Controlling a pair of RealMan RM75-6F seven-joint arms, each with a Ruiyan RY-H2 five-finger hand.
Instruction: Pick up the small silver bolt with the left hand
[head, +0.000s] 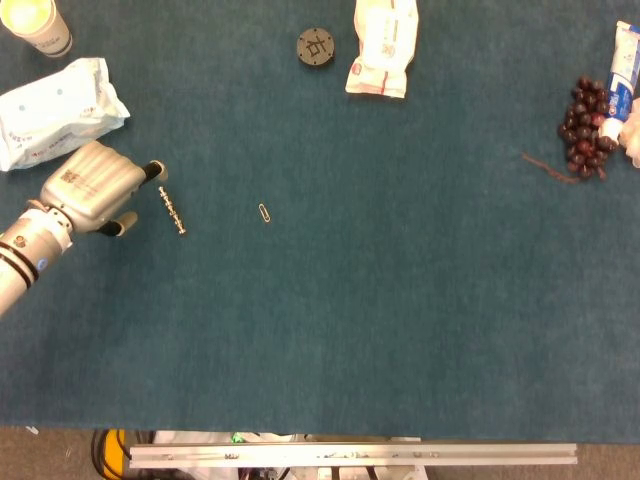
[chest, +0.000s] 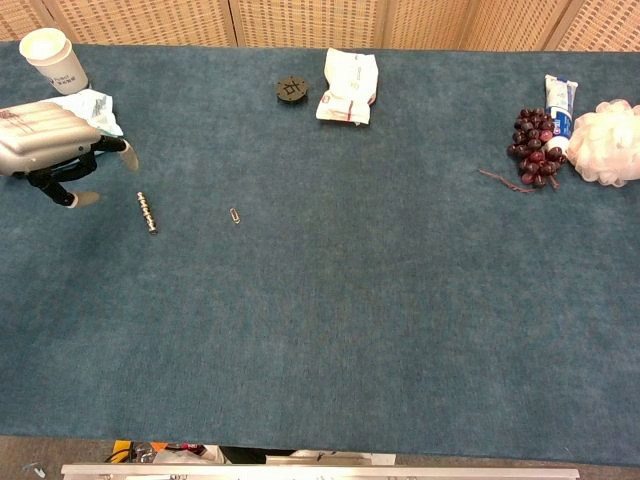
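Left robot hand (head: 92, 187): enters from the left edge on a silver forearm, back of the palm turned upward, fingers (chest: 118, 147) spread apart and extended, holding nothing. Right robot hand: outside both views.
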